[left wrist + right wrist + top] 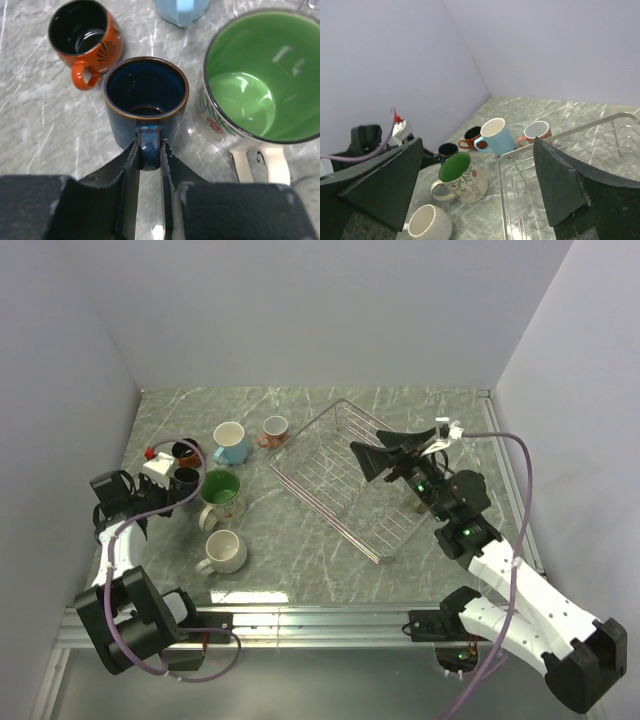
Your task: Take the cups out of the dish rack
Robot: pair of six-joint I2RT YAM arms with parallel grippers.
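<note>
Six mugs [221,495] left of the rack [345,480]
We find five standing on the table [300,550] and the dark blue one held just above it, clustered beside the rack's left edge.

The left gripper [149,150] is held low, jaws pinched narrow; the right gripper [477,145] is held higher, jaws spread wide.

Glossy glazed dark blue mug [145,100] — thin silver wire rack [345,480].

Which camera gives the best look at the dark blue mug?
The left wrist view: the dark blue mug fills the centre, its handle pinched in the left gripper. The top external view shows it tiny beside that gripper; the right wrist view shows it small and distant, behind the green-lined mug.
</note>
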